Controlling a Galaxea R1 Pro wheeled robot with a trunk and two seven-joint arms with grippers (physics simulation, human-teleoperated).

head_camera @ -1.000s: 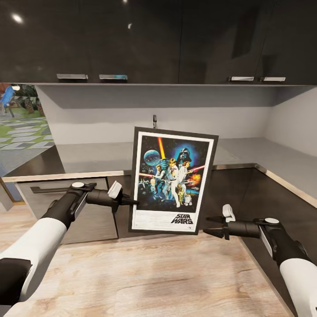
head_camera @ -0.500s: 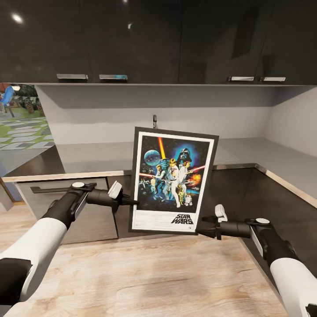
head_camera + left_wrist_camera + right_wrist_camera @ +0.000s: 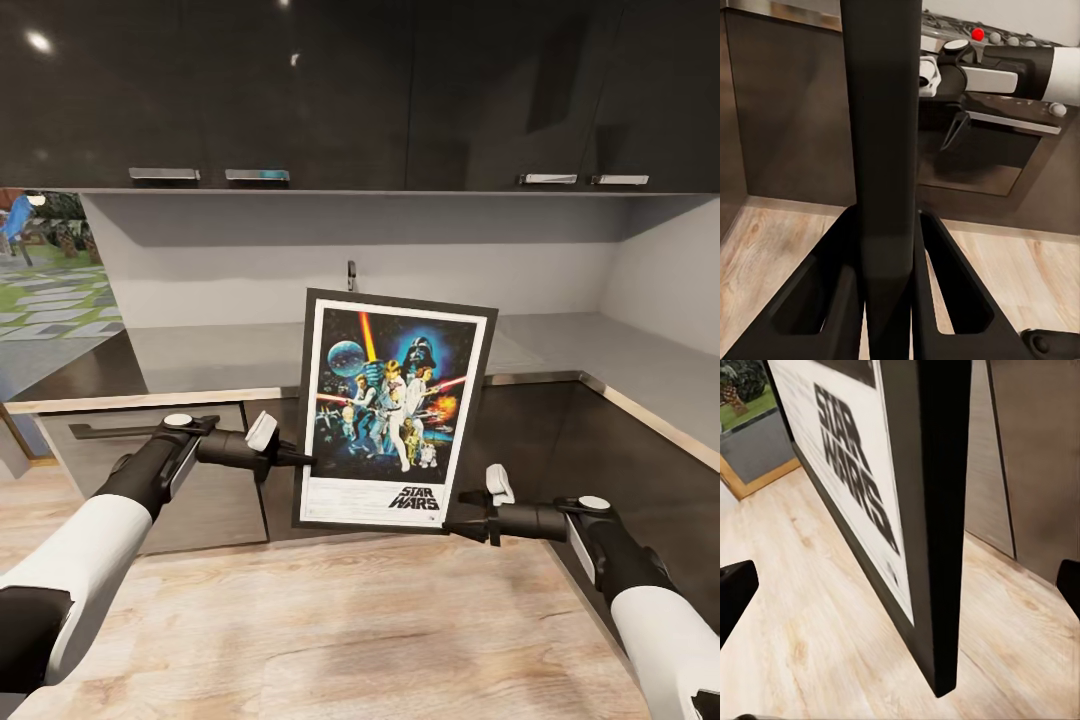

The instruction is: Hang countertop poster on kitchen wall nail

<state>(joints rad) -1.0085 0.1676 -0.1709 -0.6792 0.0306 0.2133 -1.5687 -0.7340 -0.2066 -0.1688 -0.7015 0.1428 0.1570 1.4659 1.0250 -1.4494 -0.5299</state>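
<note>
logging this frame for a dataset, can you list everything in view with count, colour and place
poster: 1, black frame, white border, blue-black Star Wars artwork; held upright in the air in front of the countertop
kitchen countertop: 1, grey with a shiny edge strip; runs along the back wall and round the right corner
upper cabinets: a row, glossy black with silver handles; above the countertop
base cabinets: dark glossy; under the countertop
tap: 1, dark grey; at the back of the countertop behind the poster
floor: light wood planks; below the arms
left gripper: 1, black; jaws clamped on the poster's left edge
right gripper: 1, black; jaws open either side of the poster's lower right corner
</note>
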